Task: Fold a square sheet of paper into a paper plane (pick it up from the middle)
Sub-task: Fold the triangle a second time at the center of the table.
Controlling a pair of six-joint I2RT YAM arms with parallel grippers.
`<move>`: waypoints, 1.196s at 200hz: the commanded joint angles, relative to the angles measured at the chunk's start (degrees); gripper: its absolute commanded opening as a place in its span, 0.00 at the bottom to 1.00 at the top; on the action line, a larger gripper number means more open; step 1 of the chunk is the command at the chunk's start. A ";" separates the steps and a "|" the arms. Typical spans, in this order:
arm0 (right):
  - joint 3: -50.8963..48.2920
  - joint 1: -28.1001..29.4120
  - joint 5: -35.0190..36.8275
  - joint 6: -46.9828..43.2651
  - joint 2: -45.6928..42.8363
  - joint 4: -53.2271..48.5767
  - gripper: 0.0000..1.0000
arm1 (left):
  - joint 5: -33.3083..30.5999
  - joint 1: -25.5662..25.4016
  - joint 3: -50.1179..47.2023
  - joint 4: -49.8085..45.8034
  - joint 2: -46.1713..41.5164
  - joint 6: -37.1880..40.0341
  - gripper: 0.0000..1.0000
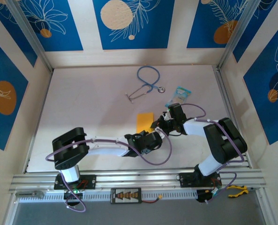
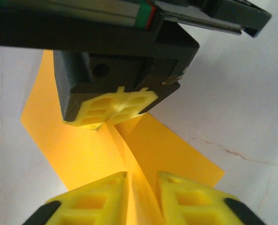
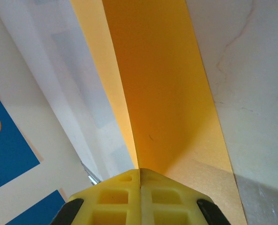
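Observation:
The square sheet of paper (image 1: pixel 143 121) is orange-yellow and lies mid-table, partly folded, with a raised centre ridge (image 2: pixel 129 154). My right gripper (image 1: pixel 160 124) is shut on that ridge. In the right wrist view its tips (image 3: pixel 139 176) meet on the fold, and the sheet (image 3: pixel 162 93) stretches away from them. The left wrist view shows the right gripper (image 2: pixel 113 112) pinching the crease from the far side. My left gripper (image 2: pixel 142 187) straddles the same ridge at its near end. Its jaws stand narrowly apart, with a gap showing beside the paper. In the top view the left gripper (image 1: pixel 155 136) sits just below the right one.
A blue stethoscope (image 1: pixel 146 84) lies at the back of the white table (image 1: pixel 82 108). A light-blue printed packet (image 1: pixel 180 93) lies just behind the right arm. Yellow-handled pliers (image 1: pixel 237 190) rest on the front rail at the right.

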 commanded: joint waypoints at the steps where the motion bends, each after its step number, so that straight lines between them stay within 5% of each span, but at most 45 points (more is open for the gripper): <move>1: 1.27 -0.31 -0.27 -0.47 0.14 -1.49 0.05 | 0.64 -0.01 -0.93 -0.43 -1.57 -0.97 0.15; 37: 0.67 -0.70 -0.12 -1.14 -1.32 -1.57 0.10 | 4.05 1.06 -1.19 -0.56 -2.86 -2.35 0.00; 58: 0.42 -1.44 0.77 -2.74 -3.30 -3.63 0.18 | 8.91 2.96 -1.73 -0.05 -4.04 -4.19 0.00; 96: -0.60 -4.47 4.73 -7.19 -10.35 -11.95 0.39 | 27.71 9.65 -4.65 4.28 -6.96 -9.51 0.00; 119: -1.86 -6.86 6.64 -8.83 -15.44 -16.20 0.44 | 36.53 13.40 -6.41 7.44 -7.65 -13.06 0.00; 165: -4.93 -5.73 9.27 -11.55 -22.27 -17.42 0.36 | 44.78 17.21 -7.95 11.86 -7.15 -18.26 0.00; 205: -8.30 -2.92 4.73 -8.14 -21.36 -14.12 0.14 | 46.46 18.91 -10.07 15.98 -6.18 -23.61 0.00; 239: -11.47 1.28 6.39 -4.92 -20.93 -8.50 0.08 | 46.32 19.17 -10.64 16.89 -5.20 -25.26 0.00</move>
